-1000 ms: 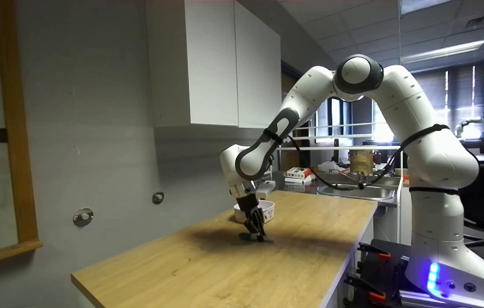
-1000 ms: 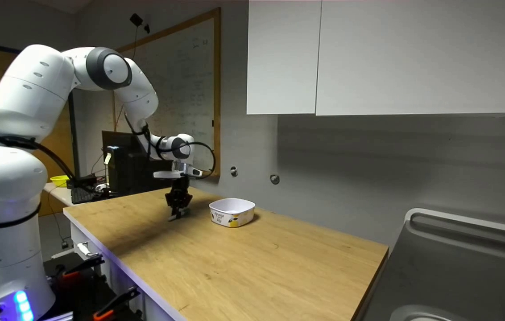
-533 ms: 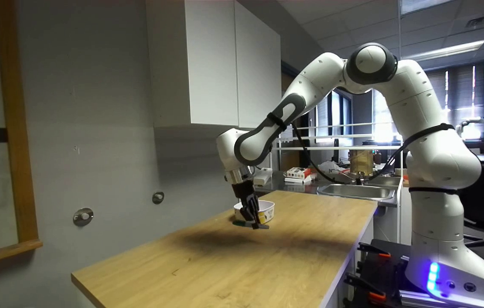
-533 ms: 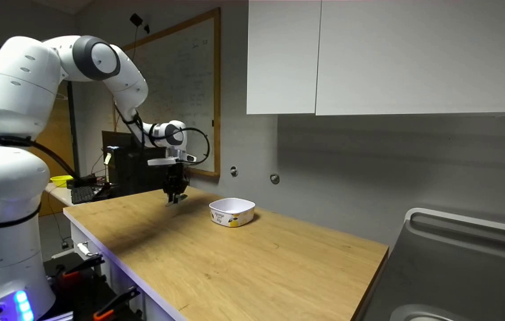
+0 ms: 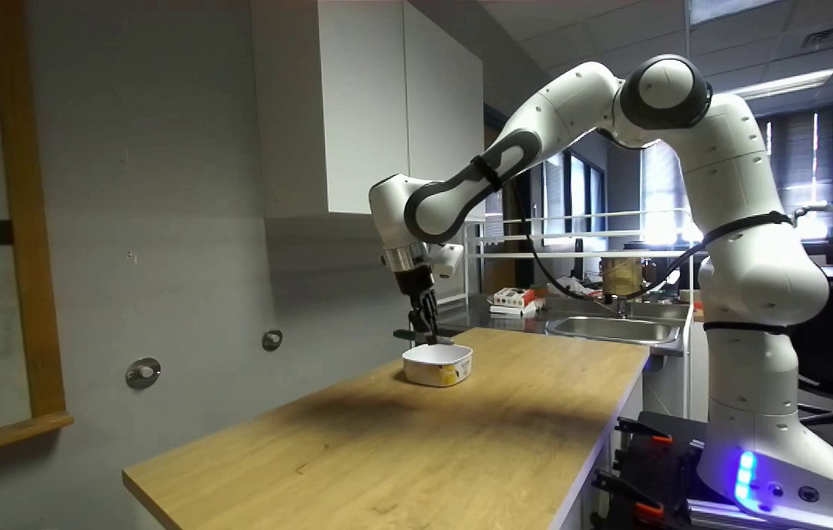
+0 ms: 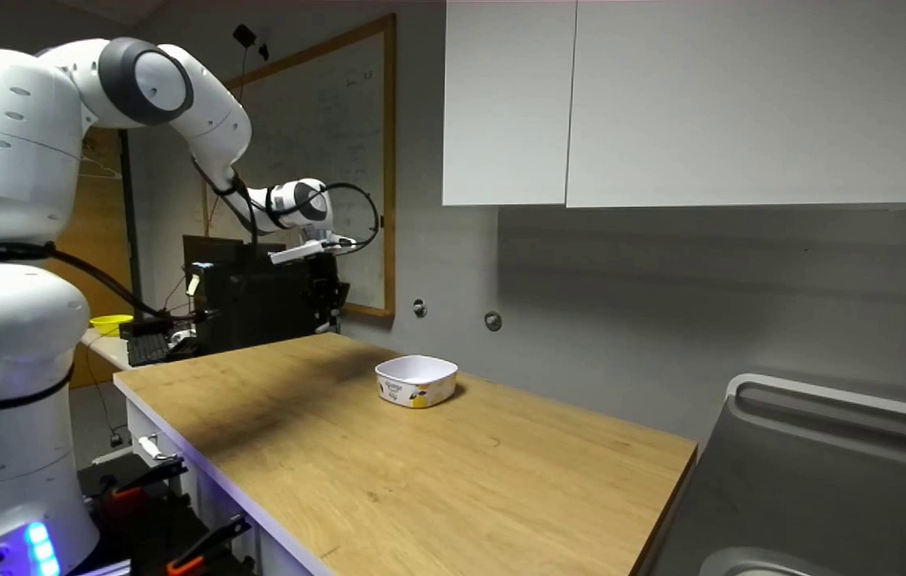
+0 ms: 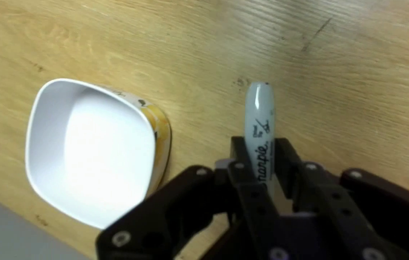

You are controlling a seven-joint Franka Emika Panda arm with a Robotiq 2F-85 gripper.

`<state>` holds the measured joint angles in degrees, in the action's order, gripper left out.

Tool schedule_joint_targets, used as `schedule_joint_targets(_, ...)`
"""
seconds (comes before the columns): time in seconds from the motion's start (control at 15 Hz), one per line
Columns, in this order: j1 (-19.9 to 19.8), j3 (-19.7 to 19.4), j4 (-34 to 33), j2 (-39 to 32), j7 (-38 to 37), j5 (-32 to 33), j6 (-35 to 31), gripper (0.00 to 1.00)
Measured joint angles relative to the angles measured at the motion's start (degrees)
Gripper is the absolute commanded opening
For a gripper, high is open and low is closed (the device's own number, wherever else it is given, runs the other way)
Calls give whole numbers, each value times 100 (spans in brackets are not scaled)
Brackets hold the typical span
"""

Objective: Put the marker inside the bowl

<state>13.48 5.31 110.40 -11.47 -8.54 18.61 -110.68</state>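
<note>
Presently, tool (image 7: 261,150) grips marker (image 7: 259,119), jaws parted only by its gray barrel, right of centre in the wrist view; both hang above the tabletop (image 7: 190,54). White bowl (image 7: 105,155) stands upright on the tabletop, left side of that frame, apart from the marker.

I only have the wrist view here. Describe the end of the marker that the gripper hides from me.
Observer: It is dark green. In an exterior view that end of the marker juts out past the gripper.
Operator: Now give me its height against the bowl.
Observer: In an exterior view it shows above the rim of the bowl, so it is probably higher than the rim.
Operator: Name what hangs overhead.
Observer: A white cabinet, up above the tabletop in both exterior views.
</note>
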Motion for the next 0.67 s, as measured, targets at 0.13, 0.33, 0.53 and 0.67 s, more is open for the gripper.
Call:
schedule_joint_targets(0.13, -52, -11, -262, 4, 0, 192, 193, 13)
schedule_joint_targets(0.33, -140, -56, -578, -49, 2, 416, 388, 13)
schedule_joint_targets(0.53, -266, -115, -839, -204, 11, 588, 498, 13)
schedule_joint_targets(0.67, -354, -174, -974, -339, 24, 626, 519, 13)
